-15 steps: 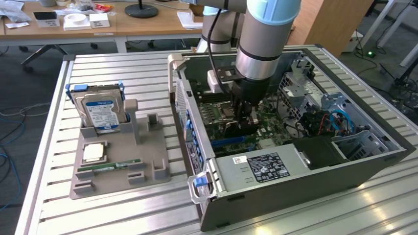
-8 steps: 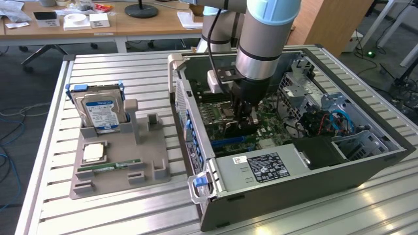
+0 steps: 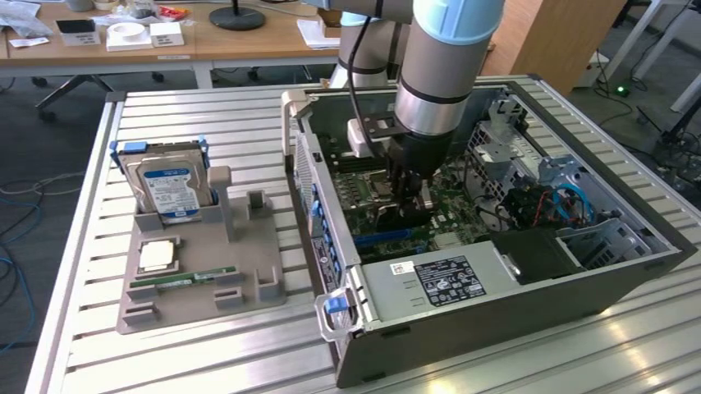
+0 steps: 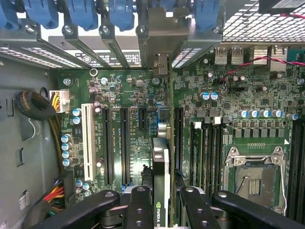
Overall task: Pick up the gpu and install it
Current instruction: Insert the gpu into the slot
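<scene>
The tool [image 3: 408,190], inside the open computer case [image 3: 613,271] at the exterior view's right of the slatted surface [image 3: 219,123], is clenched on the gpu [image 4: 161,164]. The card stands on edge between the tool's fingers [image 4: 139,207], just over the motherboard [image 4: 119,86].

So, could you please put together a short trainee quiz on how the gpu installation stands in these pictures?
1. True or false: the gripper is shut on the gpu.
2. Multiple choice: the hard drive stands A) inside the computer case, B) in the grey holder tray outside the case, C) on the floor.
3. Fill in: the gpu is held edge-on over the ____.
Key: 1 true; 2 B; 3 motherboard.
</scene>
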Robot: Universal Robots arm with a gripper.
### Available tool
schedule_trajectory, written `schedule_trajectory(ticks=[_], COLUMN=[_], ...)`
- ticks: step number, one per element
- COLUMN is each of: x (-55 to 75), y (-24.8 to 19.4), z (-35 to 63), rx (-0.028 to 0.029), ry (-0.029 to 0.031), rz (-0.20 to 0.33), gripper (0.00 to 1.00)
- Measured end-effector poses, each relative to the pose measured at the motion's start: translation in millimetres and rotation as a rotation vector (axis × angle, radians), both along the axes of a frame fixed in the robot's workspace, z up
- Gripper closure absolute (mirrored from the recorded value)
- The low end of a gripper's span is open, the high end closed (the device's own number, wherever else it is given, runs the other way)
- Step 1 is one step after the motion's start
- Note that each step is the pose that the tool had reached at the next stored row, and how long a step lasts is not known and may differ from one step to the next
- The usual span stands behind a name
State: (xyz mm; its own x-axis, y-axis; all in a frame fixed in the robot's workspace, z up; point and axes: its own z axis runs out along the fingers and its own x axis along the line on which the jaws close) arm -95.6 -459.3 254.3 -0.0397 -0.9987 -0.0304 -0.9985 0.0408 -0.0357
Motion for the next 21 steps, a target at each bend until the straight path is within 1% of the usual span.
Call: schedule_trajectory(ticks=[2, 10, 21], x=[-0.1, -0.1, -0.2], y=[-0.3, -3.7, -4.0], z=[-0.1, -0.7, -2.6], rx=[0.0002, 0.0002, -0.0001], ry=[0.0000, -0.0001, 0.0001], rz=[-0.001, -0.007, -0.009], gripper=[0.73, 0.73, 0.73])
